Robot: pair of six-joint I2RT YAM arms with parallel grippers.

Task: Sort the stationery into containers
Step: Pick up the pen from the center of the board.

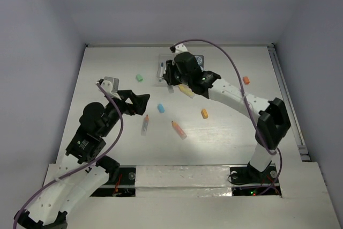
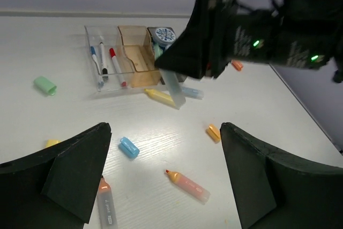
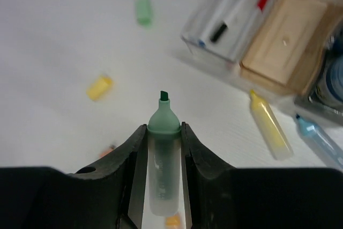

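My right gripper (image 3: 163, 132) is shut on a green-tipped translucent marker (image 3: 163, 156), tip forward, held above the table just in front of the containers. The three joined bins are a clear one (image 3: 199, 40) holding thin pens (image 3: 228, 5), an orange one (image 3: 284, 38) and a dark one (image 3: 333, 87) with a blue-white roll (image 2: 164, 36). A yellow marker (image 3: 268, 125) and a blue marker (image 3: 320, 140) lie beside the bins. My left gripper (image 2: 165, 132) is open and empty above an orange marker (image 2: 187, 185), a blue cap (image 2: 129, 147) and a grey marker (image 2: 106, 203).
Loose bits lie around: a green cap (image 1: 139, 78), a yellow cap (image 3: 99, 87), an orange cap (image 1: 204, 113) and another orange bit (image 1: 246, 80) at the right. The right arm (image 1: 236, 95) stretches across the table's middle. White walls enclose the table.
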